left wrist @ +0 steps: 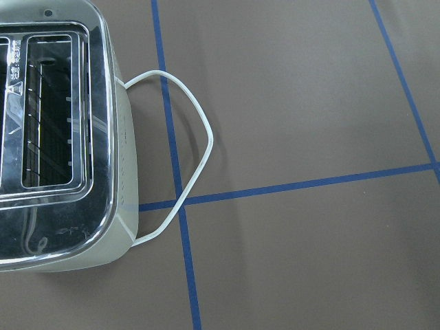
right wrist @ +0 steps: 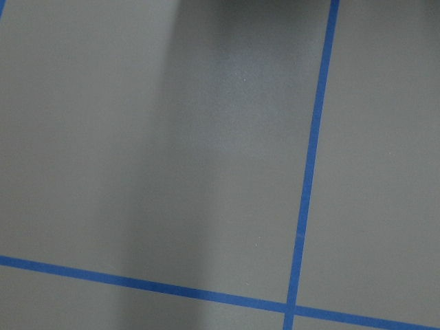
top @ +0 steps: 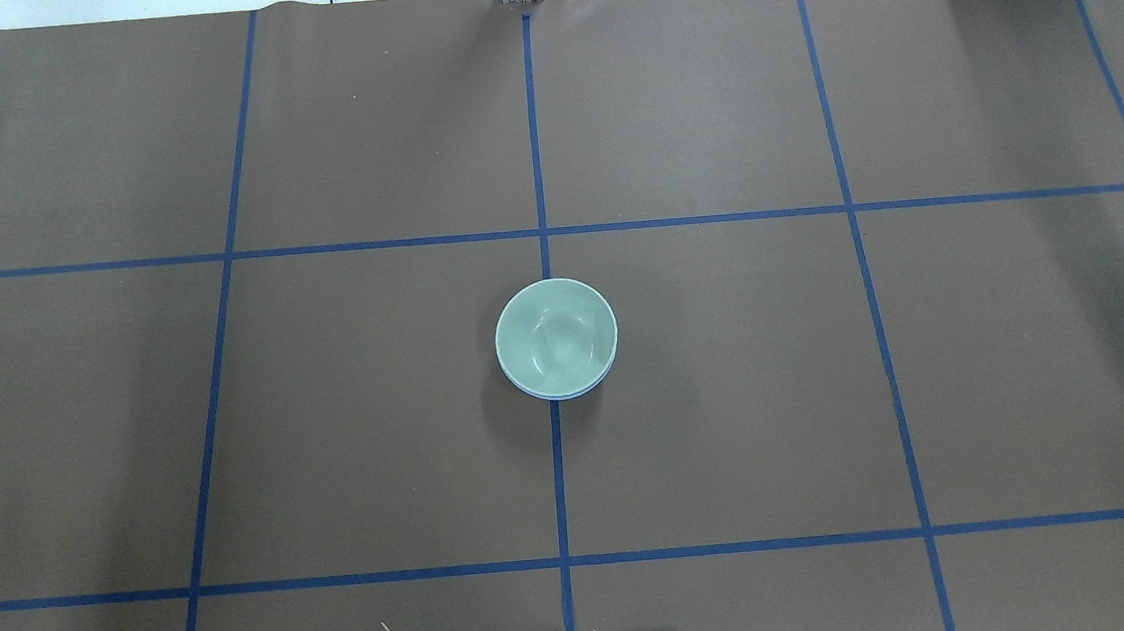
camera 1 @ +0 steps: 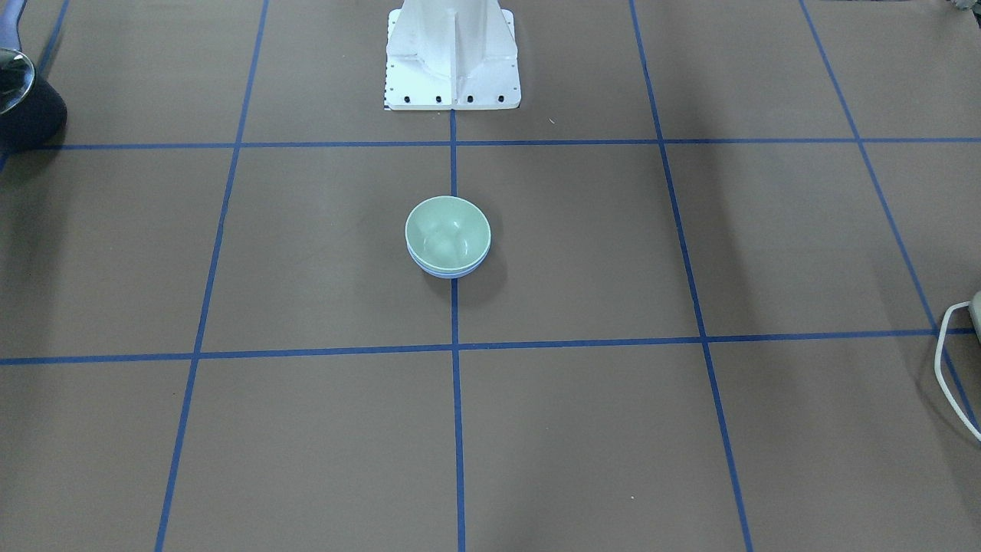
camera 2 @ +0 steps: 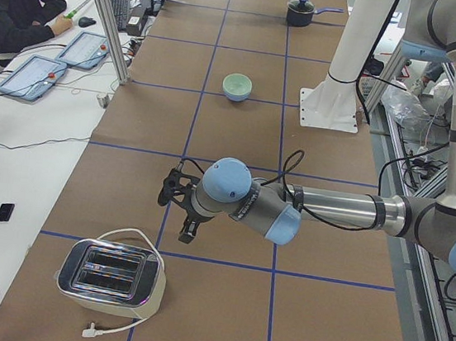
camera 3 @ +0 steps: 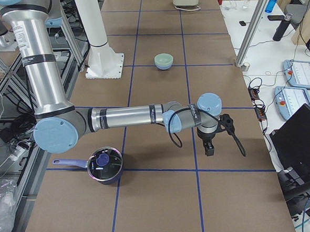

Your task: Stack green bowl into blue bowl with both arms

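The green bowl (camera 1: 447,228) sits nested inside the blue bowl (camera 1: 449,272) at the table's middle, on the centre tape line. Only the blue bowl's rim shows beneath it, as in the overhead view, with green bowl (top: 555,334) over blue bowl (top: 558,394). Both arms are far from the stack. The left gripper (camera 2: 186,230) hangs low over the table near the toaster, and I cannot tell whether it is open or shut. The right gripper (camera 3: 209,147) hangs low near the table's other end, and I cannot tell its state either. Neither wrist view shows fingers.
A chrome toaster (camera 2: 111,278) with a white cord (left wrist: 199,137) stands at the left end. A dark pot with a lid (camera 3: 104,165) stands at the right end. The white base pedestal (camera 1: 452,57) stands behind the bowls. An operator (camera 2: 15,3) sits at a side desk.
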